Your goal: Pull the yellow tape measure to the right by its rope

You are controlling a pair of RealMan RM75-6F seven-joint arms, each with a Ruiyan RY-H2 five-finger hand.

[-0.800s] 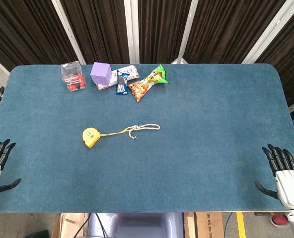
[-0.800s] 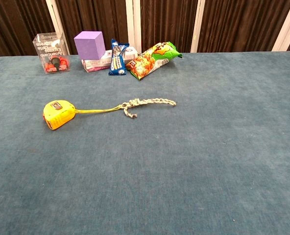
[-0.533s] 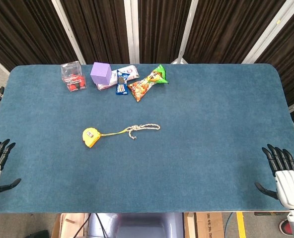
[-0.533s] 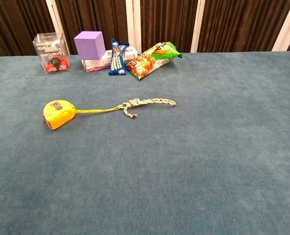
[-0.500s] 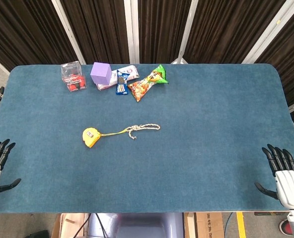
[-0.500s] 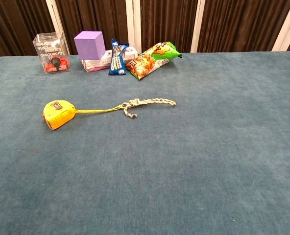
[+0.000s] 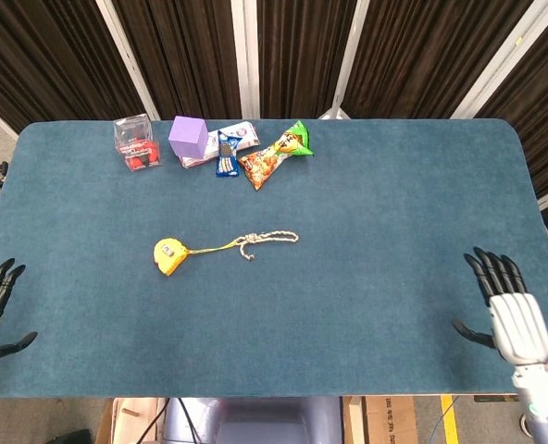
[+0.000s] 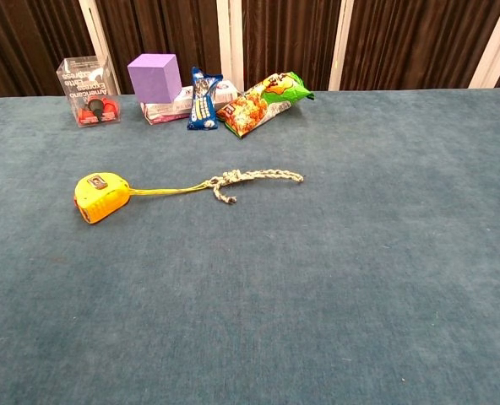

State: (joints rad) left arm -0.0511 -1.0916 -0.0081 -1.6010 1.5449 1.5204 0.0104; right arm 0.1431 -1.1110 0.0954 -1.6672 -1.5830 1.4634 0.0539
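Head view: the right hand (image 7: 507, 314) has crept in over the tabletop's (image 7: 394, 213) near-right edge, fingers spread, empty. Yellow tape measure (image 7: 169, 255) sits left-center, rope (image 7: 267, 240) untouched, so the reach is probably starting.

Yellow tape measure (image 7: 168, 255), whitish rope (image 7: 270, 239), purple cube (image 7: 188, 136), blue table (image 7: 367, 213).

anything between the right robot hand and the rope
No: in the head view only bare blue table lies between the right robot hand and the rope.
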